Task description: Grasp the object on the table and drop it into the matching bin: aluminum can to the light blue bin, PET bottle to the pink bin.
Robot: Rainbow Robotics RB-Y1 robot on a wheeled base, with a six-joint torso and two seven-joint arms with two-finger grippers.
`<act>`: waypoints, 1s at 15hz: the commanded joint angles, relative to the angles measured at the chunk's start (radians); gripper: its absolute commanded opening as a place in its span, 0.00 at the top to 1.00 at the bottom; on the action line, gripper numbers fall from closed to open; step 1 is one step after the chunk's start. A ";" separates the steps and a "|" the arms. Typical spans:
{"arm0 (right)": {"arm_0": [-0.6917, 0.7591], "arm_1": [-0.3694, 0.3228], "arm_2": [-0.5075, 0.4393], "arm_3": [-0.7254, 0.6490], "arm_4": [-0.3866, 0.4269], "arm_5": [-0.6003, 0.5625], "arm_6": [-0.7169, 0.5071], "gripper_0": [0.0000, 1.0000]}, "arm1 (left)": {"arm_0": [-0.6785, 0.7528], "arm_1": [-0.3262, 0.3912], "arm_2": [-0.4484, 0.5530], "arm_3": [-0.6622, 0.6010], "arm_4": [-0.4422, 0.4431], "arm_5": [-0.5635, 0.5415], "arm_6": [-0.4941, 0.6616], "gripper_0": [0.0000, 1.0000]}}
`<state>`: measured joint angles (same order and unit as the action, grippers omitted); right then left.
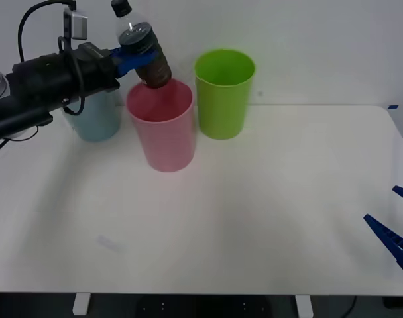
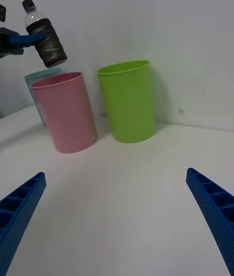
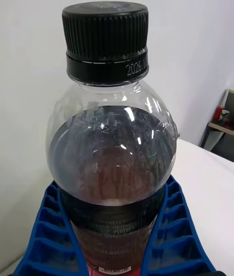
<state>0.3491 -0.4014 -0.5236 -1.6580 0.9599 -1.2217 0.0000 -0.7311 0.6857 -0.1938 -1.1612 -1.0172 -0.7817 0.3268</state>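
**Left pincer holds bottle over pink bin**

Left pincer is raised at the back left of the tabletop, blue fingers clamped on both sides of the PET bottle at its labelled middle. Bottle is off the tabletop, tilted, black cap up and leaning toward the robot's left, base pointing down at the open mouth of the pink bin. Base sits just above the bin's back rim; can't tell if it touches. Dark brownish liquid fills the bottle to its shoulder, seen close in the left wrist view.

Light blue bin stands to the left of the pink bin, partly behind the left arm. Lime green bin stands to the pink bin's right, close but apart. All three bins upright.

Right pincer is raised over the right edge of the tabletop, fingers spread wide, holding nothing, well apart from the bins.
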 commanded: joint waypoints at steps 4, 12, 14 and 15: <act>0.000 0.000 0.000 0.000 0.000 0.000 0.000 0.00 | 0.006 0.020 0.000 0.000 0.011 -0.011 0.006 0.96; 0.000 0.000 0.000 0.000 0.000 0.000 0.000 0.00 | 0.004 0.018 -0.001 0.003 0.011 -0.010 0.008 0.00; 0.000 0.000 0.000 0.000 0.000 0.000 0.000 0.00 | 0.006 0.018 -0.001 0.002 0.014 -0.010 0.009 0.00; 0.000 0.000 0.000 0.000 0.000 0.000 0.000 0.00 | 0.009 0.018 -0.001 0.003 0.022 -0.008 0.006 0.00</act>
<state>0.3491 -0.4014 -0.5236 -1.6580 0.9599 -1.2217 0.0000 -0.7249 0.7042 -0.1947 -1.1590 -1.0009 -0.7915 0.3348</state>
